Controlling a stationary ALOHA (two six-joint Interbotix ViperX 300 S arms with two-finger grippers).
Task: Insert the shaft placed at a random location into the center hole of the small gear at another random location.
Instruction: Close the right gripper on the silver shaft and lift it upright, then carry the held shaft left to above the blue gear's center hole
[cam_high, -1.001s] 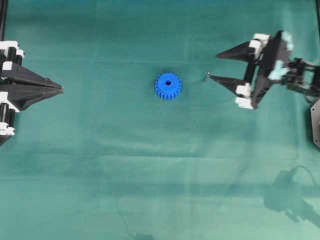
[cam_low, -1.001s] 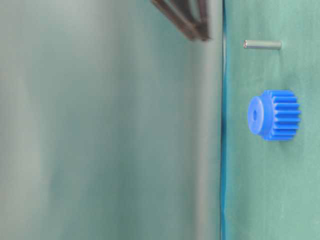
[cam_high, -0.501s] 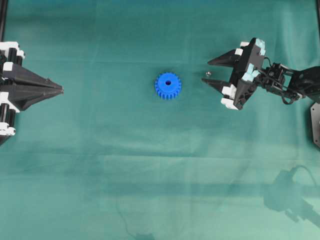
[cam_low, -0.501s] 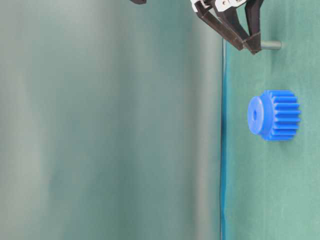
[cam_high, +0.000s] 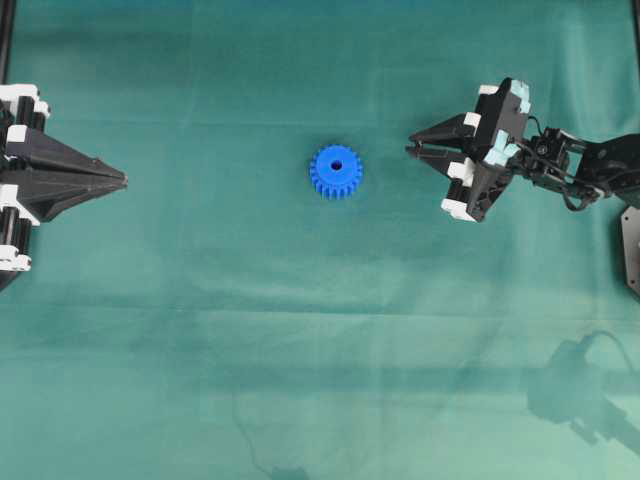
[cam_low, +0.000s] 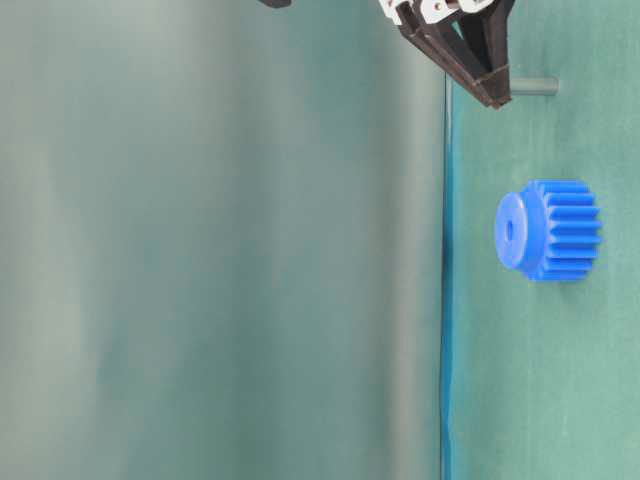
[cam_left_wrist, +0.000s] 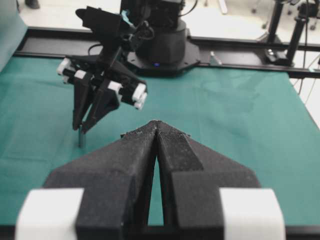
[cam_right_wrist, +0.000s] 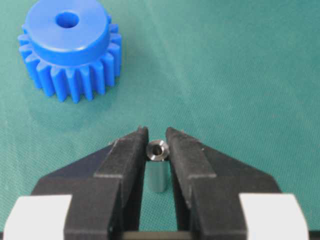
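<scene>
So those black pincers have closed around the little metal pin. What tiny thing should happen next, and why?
Probably a short straight lift. The right gripper has its jaws against both sides of the shaft, which stands upright on the green cloth. The small gear sits apart to the side, so the shaft likely must clear the cloth before travelling towards the center hole.

The small gear (cam_high: 335, 172) sits flat on the table (cam_high: 300, 330), roughly mid-width and a bit toward the far edge, center hole (cam_high: 335, 165) facing up. Right of it, apart from it, the shaft (cam_right_wrist: 158, 170) stands upright on the table between the right gripper's (cam_high: 414, 150) fingertips. Way over at the left edge is the left gripper (cam_high: 120, 179), well apart from the gear, pointing toward it.
</scene>
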